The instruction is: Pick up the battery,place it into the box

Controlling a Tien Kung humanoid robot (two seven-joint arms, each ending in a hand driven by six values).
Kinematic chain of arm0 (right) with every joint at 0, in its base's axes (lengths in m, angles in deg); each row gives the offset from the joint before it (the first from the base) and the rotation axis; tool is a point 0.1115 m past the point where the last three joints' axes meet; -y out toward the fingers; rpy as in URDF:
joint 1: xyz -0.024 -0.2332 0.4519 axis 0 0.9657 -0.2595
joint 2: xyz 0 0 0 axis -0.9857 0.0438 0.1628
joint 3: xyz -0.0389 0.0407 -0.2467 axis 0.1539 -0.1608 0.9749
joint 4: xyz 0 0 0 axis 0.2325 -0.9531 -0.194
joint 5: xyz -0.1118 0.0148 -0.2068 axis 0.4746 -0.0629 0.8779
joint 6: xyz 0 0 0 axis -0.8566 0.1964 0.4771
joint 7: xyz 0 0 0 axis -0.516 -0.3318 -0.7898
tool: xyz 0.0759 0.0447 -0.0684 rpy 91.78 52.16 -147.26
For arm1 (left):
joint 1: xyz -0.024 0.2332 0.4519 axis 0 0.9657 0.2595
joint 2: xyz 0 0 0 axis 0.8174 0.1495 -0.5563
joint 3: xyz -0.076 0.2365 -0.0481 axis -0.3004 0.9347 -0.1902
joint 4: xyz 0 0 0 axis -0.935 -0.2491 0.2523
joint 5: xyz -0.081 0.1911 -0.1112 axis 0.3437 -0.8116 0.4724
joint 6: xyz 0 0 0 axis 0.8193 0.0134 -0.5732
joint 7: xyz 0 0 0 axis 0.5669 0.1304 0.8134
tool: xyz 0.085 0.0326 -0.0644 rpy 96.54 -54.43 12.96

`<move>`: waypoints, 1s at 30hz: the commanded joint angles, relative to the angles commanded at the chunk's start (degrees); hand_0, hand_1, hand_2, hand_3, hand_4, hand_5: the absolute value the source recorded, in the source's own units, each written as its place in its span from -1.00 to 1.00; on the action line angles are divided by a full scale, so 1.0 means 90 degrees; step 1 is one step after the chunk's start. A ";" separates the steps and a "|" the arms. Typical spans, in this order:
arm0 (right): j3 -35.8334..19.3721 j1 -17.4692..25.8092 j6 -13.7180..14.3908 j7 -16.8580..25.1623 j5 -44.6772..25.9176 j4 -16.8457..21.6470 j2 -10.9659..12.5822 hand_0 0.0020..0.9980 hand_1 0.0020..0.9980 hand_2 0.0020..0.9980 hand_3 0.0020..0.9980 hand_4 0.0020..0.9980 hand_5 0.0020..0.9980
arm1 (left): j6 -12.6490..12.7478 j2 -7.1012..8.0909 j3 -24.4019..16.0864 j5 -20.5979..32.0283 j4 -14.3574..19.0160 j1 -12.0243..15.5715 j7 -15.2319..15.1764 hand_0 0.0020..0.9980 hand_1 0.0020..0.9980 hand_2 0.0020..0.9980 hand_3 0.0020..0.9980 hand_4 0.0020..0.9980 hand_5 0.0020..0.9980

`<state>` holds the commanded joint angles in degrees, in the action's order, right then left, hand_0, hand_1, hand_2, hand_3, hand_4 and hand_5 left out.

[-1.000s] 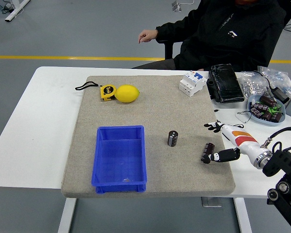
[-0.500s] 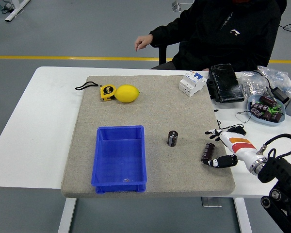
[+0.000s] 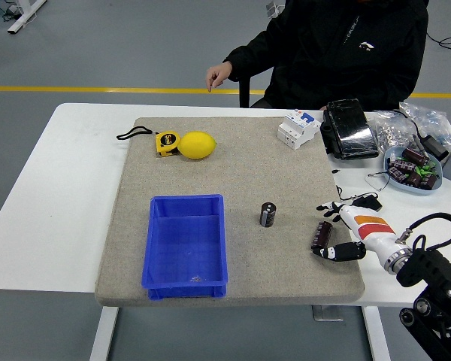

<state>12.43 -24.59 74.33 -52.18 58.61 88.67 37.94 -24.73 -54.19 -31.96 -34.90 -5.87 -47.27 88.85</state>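
One dark cylindrical battery (image 3: 267, 214) stands upright on the grey mat, right of the blue box (image 3: 159, 248). A second battery (image 3: 321, 235) lies on its side near the mat's right edge. My right hand (image 3: 331, 229) is right beside this lying battery. Its fingers (image 3: 330, 204) are spread just above the battery and its thumb (image 3: 337, 253) sits just below it. The hand brackets the battery without closing on it, and the battery rests on the mat. The box is open-topped with nothing visible in it. My left arm does not appear.
A yellow lemon (image 3: 198, 144) and a tape measure (image 3: 166, 142) lie at the mat's far left. A white breaker (image 3: 298, 128), a black pack (image 3: 349, 128) and a bowl of batteries (image 3: 412, 169) sit at the far right. A person in black sits behind the table, one hand (image 3: 216, 75) hanging.
My right arm has sunk slightly toward the table's near edge, the hand staying beside the lying battery. The person has shifted to the left. Neither battery has moved.
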 joint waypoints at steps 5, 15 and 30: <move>0.0012 -0.0009 0.0110 0.0022 -0.0053 -0.0019 -0.0012 0.21 0.17 0.30 0.50 1.00 -0.36 | -0.0003 0.0004 0.0016 0.0018 -0.0002 -0.0014 -0.0009 0.45 0.39 0.31 0.17 0.26 0.08; 0.0061 -0.0024 0.0191 0.0039 -0.0108 -0.0121 -0.0038 -0.06 0.06 0.24 0.45 1.00 -0.39 | 0.0007 -0.0007 0.0041 0.0063 -0.0006 -0.0031 -0.0023 0.45 0.39 0.31 0.17 0.26 0.08; 0.0113 -0.0042 0.0292 0.0090 -0.0134 -0.0142 -0.0047 -0.24 -0.03 0.08 0.27 1.00 -0.46 | 0.0005 -0.0014 0.0084 0.0107 -0.0004 -0.0033 -0.0030 0.45 0.39 0.31 0.17 0.26 0.08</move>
<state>13.45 -24.97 76.96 -51.38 57.40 87.39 37.52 -24.69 -54.32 -31.20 -33.93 -5.91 -47.56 88.58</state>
